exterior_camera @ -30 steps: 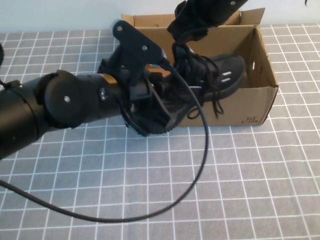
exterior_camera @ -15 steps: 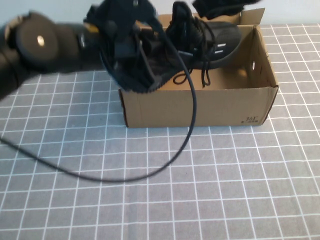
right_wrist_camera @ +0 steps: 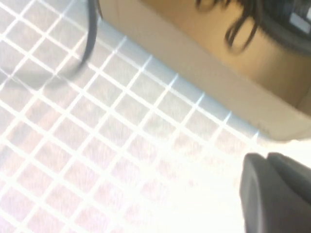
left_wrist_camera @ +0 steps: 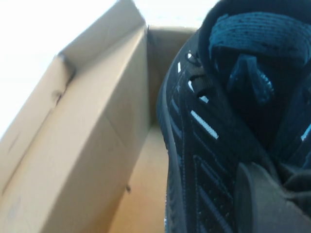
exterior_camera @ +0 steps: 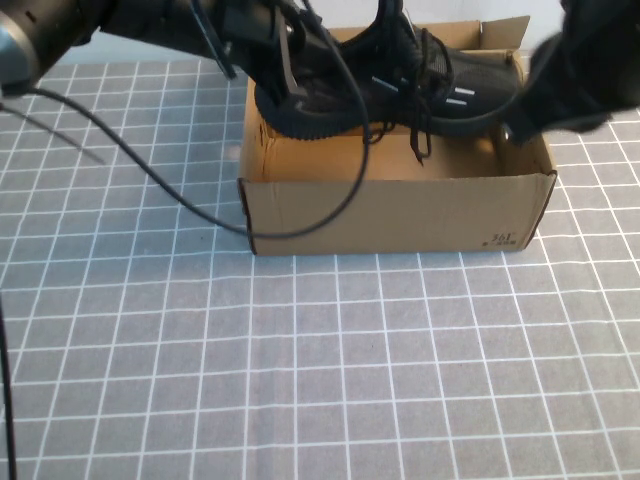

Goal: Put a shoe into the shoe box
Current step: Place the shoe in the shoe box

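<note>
Carrying step in hand: shoe (exterior_camera: 400, 85) gripped at heel end by left gripper (exterior_camera: 285, 70), held tilted over open shoe box (exterior_camera: 400, 205). Right gripper (exterior_camera: 585, 75) blurred beside toe; opening not discernible. Next judged needed: descent, then release.

This looked like a robotics test bench in a lab rather than a home or shop, though little showed beyond the table. The work surface was covered by a grey cloth with a regular white grid (exterior_camera: 330, 370), the sort laid down for camera work. Behind it stood only a plain pale wall (exterior_camera: 350, 12). A loose black cable (exterior_camera: 190, 205) hung from the left arm above the cloth. Two black robot arms worked over a plain brown corrugated cardboard box (exterior_camera: 400, 210): the left gripper (exterior_camera: 285, 85) was clamped on a black knit sneaker (exterior_camera: 470, 95) above the box's left end, and the right gripper (exterior_camera: 580, 75) hung blurred above its right end.
</note>
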